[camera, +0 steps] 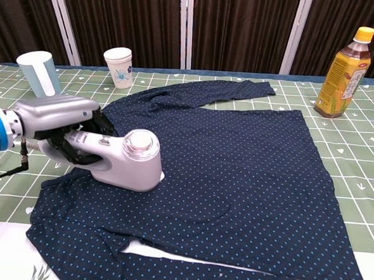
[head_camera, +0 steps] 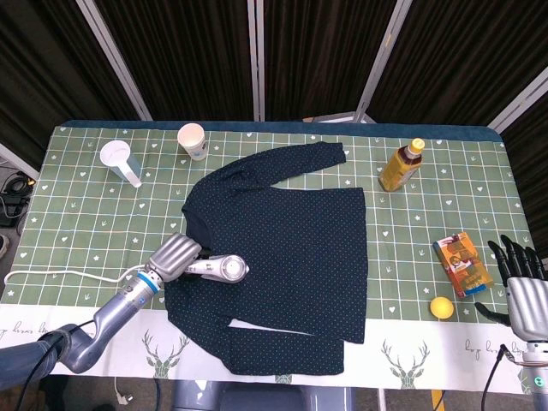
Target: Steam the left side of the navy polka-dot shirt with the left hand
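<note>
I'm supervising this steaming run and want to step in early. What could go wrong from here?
The steamer, gripped by the left hand, sits at the shirt's left edge; one more push may slide it onto the tablecloth. Its white cord trails across the table and might snag. Fabric near the lower hem lies flat, but dragging could bunch it.

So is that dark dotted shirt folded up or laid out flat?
Laid out flat. The shirt is spread across the table, one sleeve stretched toward the far side. The left hand holds the steamer on its left edge.
</note>
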`<state>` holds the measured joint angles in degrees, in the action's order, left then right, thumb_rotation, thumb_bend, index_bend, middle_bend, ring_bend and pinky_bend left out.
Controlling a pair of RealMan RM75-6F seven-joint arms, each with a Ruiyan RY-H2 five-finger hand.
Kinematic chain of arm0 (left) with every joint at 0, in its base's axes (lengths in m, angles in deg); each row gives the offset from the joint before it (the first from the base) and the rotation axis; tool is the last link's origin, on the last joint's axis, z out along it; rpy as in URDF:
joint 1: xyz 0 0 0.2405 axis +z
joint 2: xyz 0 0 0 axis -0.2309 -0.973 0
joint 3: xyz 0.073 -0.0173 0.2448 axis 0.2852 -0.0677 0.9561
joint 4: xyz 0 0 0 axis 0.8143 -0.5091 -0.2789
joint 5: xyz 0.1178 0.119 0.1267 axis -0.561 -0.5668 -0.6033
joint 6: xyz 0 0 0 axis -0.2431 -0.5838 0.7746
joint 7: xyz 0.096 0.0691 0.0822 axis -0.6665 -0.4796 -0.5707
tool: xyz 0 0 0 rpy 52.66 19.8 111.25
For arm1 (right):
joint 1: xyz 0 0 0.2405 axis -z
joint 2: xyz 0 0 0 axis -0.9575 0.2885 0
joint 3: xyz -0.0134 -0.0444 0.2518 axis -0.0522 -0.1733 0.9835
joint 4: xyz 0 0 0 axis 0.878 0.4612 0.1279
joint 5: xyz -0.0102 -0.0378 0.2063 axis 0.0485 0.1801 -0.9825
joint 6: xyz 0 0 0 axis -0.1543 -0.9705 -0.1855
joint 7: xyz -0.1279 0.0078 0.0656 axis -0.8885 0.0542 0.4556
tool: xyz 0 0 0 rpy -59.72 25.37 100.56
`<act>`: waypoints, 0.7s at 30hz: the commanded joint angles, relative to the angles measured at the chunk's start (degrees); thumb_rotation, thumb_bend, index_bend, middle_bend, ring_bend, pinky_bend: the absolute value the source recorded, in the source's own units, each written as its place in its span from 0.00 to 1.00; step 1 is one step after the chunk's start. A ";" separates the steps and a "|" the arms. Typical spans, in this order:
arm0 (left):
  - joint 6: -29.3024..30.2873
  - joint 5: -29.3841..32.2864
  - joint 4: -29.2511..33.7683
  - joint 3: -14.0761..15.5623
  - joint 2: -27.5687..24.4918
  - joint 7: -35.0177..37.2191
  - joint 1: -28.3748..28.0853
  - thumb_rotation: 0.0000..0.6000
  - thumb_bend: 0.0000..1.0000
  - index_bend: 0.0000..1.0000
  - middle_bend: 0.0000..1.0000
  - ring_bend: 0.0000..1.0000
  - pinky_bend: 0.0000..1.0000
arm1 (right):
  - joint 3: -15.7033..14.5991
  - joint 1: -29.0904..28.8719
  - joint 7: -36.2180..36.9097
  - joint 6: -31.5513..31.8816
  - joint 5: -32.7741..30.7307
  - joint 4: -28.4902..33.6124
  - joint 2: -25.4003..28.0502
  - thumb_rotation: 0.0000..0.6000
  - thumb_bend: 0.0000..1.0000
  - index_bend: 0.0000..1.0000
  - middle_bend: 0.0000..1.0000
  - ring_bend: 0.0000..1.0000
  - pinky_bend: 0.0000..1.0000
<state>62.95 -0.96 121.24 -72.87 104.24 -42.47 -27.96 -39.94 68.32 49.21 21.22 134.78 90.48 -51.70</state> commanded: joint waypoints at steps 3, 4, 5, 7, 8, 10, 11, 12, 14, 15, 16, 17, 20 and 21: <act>2.71 0.57 -1.16 -1.90 -2.13 4.00 1.21 1.00 0.72 0.93 0.84 0.81 0.97 | -0.07 0.02 0.01 0.06 0.19 0.06 0.02 1.00 0.00 0.00 0.00 0.00 0.00; 3.19 1.22 -1.52 -2.53 -2.78 5.08 1.54 1.00 0.72 0.93 0.84 0.81 0.97 | -0.11 0.02 0.01 0.08 0.26 0.06 0.03 1.00 0.00 0.00 0.00 0.00 0.00; 3.37 1.50 -1.73 -2.76 -3.04 5.43 1.69 1.00 0.72 0.93 0.84 0.81 0.97 | -0.12 0.03 0.02 0.08 0.28 0.06 0.03 1.00 0.00 0.00 0.00 0.00 0.00; 3.52 2.85 -2.87 -3.49 -4.12 7.21 2.33 1.00 0.72 0.93 0.84 0.81 0.97 | -0.16 0.03 0.07 0.10 0.38 0.11 0.05 1.00 0.00 0.00 0.00 0.00 0.00; 3.34 3.39 -3.34 -3.65 -4.47 7.96 2.56 1.00 0.72 0.93 0.84 0.81 0.97 | -0.17 0.03 0.08 0.09 0.41 0.12 0.06 1.00 0.00 0.00 0.00 0.00 0.00; 2.64 4.55 -5.18 -3.86 -5.13 9.94 3.16 1.00 0.72 0.93 0.84 0.81 0.97 | -0.21 0.02 0.06 0.10 0.51 0.20 0.08 1.00 0.00 0.00 0.00 0.00 0.00; 2.32 5.03 -6.14 -3.88 -5.20 10.69 3.45 1.00 0.72 0.93 0.84 0.81 0.97 | -0.23 0.01 0.02 0.09 0.55 0.24 0.08 1.00 0.00 0.00 0.00 0.00 0.00; 1.94 5.55 -7.19 -3.88 -5.17 11.50 3.76 1.00 0.72 0.93 0.84 0.81 0.97 | -0.24 -0.01 -0.05 0.09 0.58 0.27 0.07 1.00 0.00 0.00 0.00 0.00 0.00; 0.73 7.09 -10.17 -3.78 -4.80 13.53 4.69 1.00 0.72 0.93 0.84 0.81 0.97 | -0.28 -0.06 -0.37 0.04 0.65 0.32 -0.02 1.00 0.00 0.00 0.00 0.00 0.00; 0.16 7.69 -11.69 -3.71 -4.43 14.50 5.10 1.00 0.72 0.93 0.84 0.81 0.97 | -0.31 -0.09 -0.53 0.00 0.68 0.36 -0.07 1.00 0.00 0.00 0.00 0.00 0.00; -0.13 7.90 -12.61 -3.63 -4.16 15.13 5.33 1.00 0.72 0.93 0.84 0.81 0.97 | -0.32 -0.11 -0.63 -0.01 0.69 0.38 -0.10 1.00 0.00 0.00 0.00 0.00 0.00; -0.58 8.09 -14.01 -3.45 -3.75 16.04 5.66 1.00 0.72 0.93 0.84 0.81 0.97 | -0.33 -0.12 -0.75 -0.03 0.70 0.41 -0.14 1.00 0.00 0.00 0.00 0.00 0.00; -1.65 8.29 -17.58 -2.73 -2.76 17.83 6.52 1.00 0.72 0.93 0.84 0.81 0.97 | -0.42 -0.22 -1.00 -0.27 0.70 0.56 -0.24 1.00 0.00 0.00 0.00 0.00 0.00; -1.93 8.19 -18.71 -2.55 -2.31 18.84 6.79 1.00 0.72 0.93 0.84 0.81 0.97 | -0.44 -0.28 -1.08 -0.39 0.70 0.61 -0.26 1.00 0.00 0.00 0.00 0.00 0.00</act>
<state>62.14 6.81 104.96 -76.00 100.86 -25.71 -22.16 -40.36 68.07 48.16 20.86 135.48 91.06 -51.94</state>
